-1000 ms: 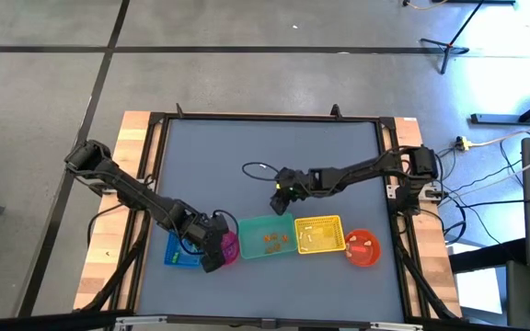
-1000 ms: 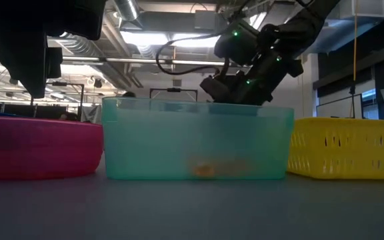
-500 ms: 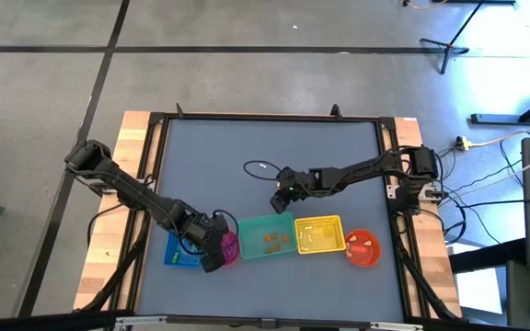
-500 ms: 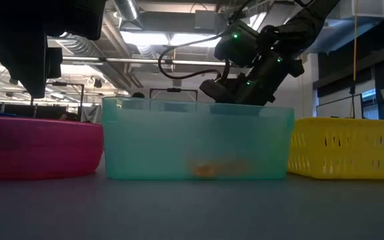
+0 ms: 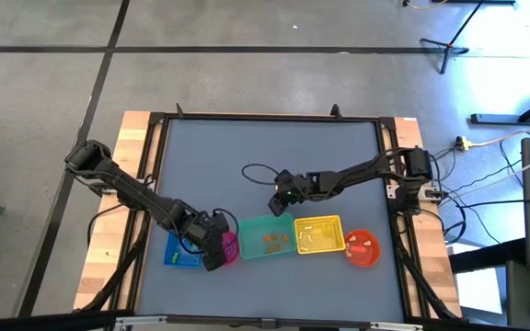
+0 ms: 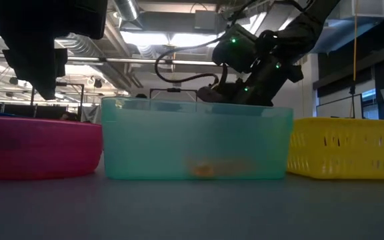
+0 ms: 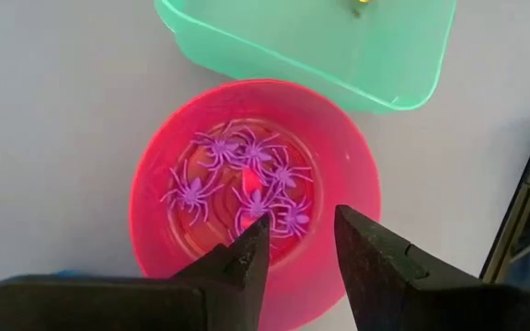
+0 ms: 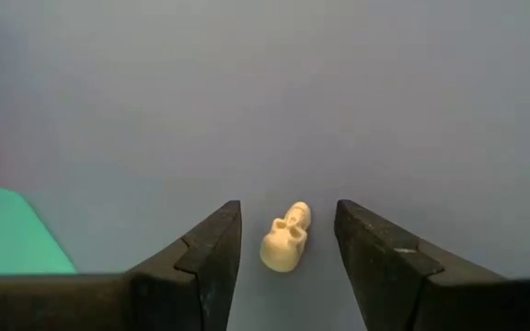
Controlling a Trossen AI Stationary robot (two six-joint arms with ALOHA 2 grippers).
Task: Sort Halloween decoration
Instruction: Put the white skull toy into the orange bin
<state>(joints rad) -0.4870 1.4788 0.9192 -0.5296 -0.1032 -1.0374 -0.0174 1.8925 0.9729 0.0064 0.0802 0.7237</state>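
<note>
Both arms are dark, nearly black, built of slim tube-like links joined by chunkier rounded joints. In the high view the left arm (image 5: 136, 198) starts from a bulky rounded base joint at the left of the frame, and the right arm (image 5: 357, 173) starts from a boxy dark base at the right. A thin black cable (image 5: 254, 169) loops out from the wrist of the right arm. In the low view, small green lights (image 6: 233, 41) glow on the dark wrist housing at the upper right. Each claw has two matte black wedge-shaped fingers (image 8: 205, 253) with flat inner faces and angled edges; the left claw (image 7: 300, 253) looks the same.
</note>
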